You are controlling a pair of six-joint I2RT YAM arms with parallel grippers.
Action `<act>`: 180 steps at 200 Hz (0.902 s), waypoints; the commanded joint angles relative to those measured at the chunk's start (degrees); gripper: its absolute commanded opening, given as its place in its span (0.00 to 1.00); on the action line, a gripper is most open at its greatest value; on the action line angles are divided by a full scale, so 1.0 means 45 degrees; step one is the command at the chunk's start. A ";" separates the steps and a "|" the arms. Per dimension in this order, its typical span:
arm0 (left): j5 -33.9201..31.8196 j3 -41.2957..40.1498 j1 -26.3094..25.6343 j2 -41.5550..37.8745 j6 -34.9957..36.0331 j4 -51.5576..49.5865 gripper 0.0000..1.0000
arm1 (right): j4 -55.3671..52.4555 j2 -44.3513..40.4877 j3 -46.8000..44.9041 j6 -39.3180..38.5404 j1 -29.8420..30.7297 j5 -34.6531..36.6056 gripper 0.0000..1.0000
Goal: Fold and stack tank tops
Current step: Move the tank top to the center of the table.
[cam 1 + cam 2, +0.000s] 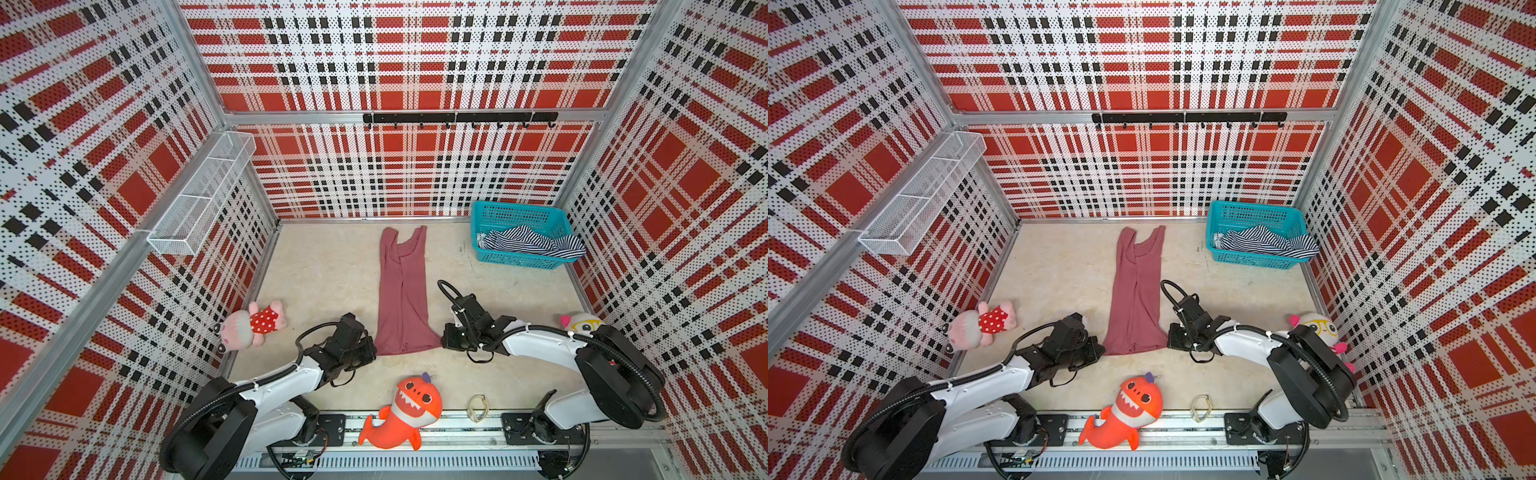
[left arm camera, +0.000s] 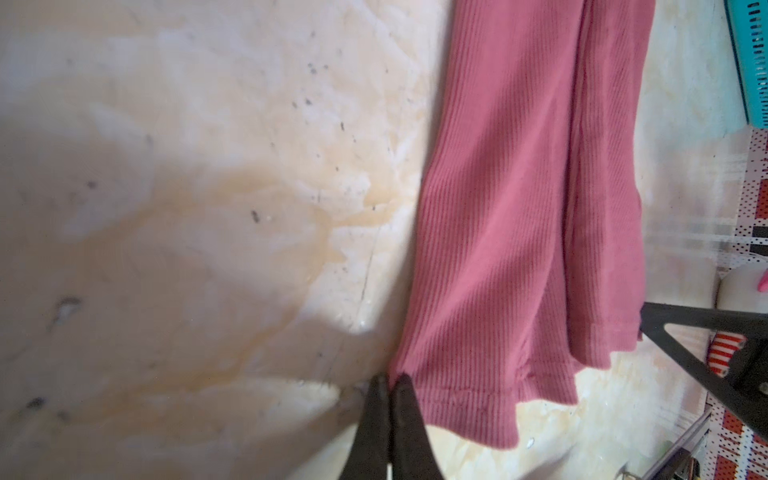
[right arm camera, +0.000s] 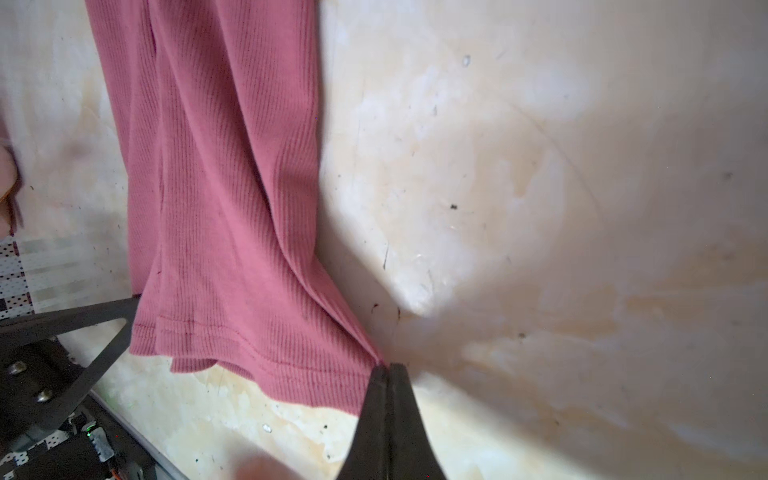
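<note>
- Rose ribbed cloth: the rose tank top lies in the middle of the desk, straps toward 12 o'clock and hem toward 6 o'clock. Both top views show it so.
- Its long sides are folded in over the body, making a narrow strip that flares out at the hem.
- The left gripper is at the hem's 7 o'clock corner. In the left wrist view its fingers are pressed together, with that corner of the cloth pinched between the tips.
- The right gripper is at the hem's 5 o'clock corner. In the right wrist view its fingers are likewise together, clamped on the drawn-out corner of the same top.
- Between the two pinched corners the hem edge runs in soft waves.
- The striped tank top lies crumpled in a teal basket at the desk's 1 o'clock corner, with part of it draped over the rim toward 3 o'clock.
- A pig plush lies at 8 o'clock by the wall, a shark plush at 6 o'clock on the front rail, and a white plush at 4 o'clock behind the right arm.
- A wire shelf hangs on the 9 o'clock wall, and a hook rail on the 12 o'clock wall.
</note>
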 commanded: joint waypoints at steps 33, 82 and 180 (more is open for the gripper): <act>-0.0258 -0.0090 -0.0083 0.0003 -0.0005 -0.2036 0.00 | -0.0430 0.0471 0.0987 -0.0370 0.1051 -0.0529 0.15; -0.1982 0.1745 -0.0241 -0.0566 0.0486 -0.4165 0.53 | -0.1713 -0.0377 0.1778 -0.0929 0.1062 0.0639 0.25; 0.0211 0.5740 -0.2005 0.3617 0.2003 -0.2709 0.45 | -0.0110 0.0081 0.1083 0.0915 0.1067 0.1682 0.31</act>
